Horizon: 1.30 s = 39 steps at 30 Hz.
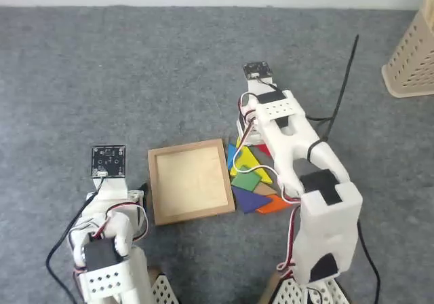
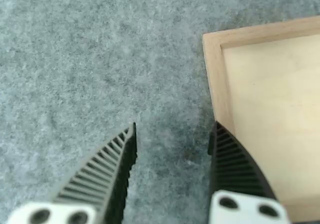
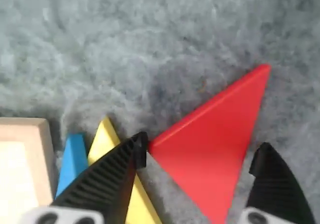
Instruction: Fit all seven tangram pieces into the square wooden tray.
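The square wooden tray [image 1: 153, 186] lies on the grey carpet with nothing in it. Just right of it, the tangram pieces huddle in a heap: yellow [image 1: 247, 161], green [image 1: 245, 181], dark blue [image 1: 249, 199], orange [image 1: 274, 204], blue [image 1: 232, 153] and red [image 1: 263, 150]. My right gripper [image 3: 200, 156] is open, low over the heap's far side, its fingers astride the red triangle [image 3: 212, 134], with the yellow piece [image 3: 106, 136] and blue piece [image 3: 74, 156] beside it. My left gripper [image 2: 172, 144] is open above bare carpet at the tray's left rim [image 2: 216, 74].
A beige slotted basket [image 1: 413, 53] stands at the far right edge. The right arm's black cable [image 1: 344, 87] trails over the carpet behind it. Open carpet stretches to the left and beyond the tray.
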Each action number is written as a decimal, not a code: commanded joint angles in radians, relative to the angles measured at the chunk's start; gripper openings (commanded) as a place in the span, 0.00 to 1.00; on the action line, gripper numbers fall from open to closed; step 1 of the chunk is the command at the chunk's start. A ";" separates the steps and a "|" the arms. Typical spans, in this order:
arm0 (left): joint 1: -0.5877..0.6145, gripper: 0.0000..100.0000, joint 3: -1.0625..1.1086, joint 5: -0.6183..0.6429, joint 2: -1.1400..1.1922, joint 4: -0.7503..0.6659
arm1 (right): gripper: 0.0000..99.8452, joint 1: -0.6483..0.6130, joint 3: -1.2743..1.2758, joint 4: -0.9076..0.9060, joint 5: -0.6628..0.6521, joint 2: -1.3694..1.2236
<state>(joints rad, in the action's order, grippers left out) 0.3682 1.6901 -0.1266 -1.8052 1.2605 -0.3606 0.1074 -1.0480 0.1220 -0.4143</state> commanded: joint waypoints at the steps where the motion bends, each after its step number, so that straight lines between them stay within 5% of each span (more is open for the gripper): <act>1: 0.005 0.23 -0.004 0.009 -0.015 0.003 | 0.25 0.022 -0.052 -0.013 -0.015 0.018; 23: 0.005 0.23 -0.004 0.009 -0.015 0.003 | 0.04 0.047 0.032 -0.004 -0.018 0.160; 35: 0.005 0.23 -0.004 0.009 -0.015 0.003 | 0.03 0.024 0.124 0.033 -0.057 0.292; 39: 0.005 0.23 -0.004 0.009 -0.015 0.003 | 0.03 -0.079 0.124 0.031 -0.123 0.328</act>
<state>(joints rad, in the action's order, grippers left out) 0.3682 1.6901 -0.1266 -1.8052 1.2605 -0.3621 0.2409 -1.0249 0.0698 -0.1841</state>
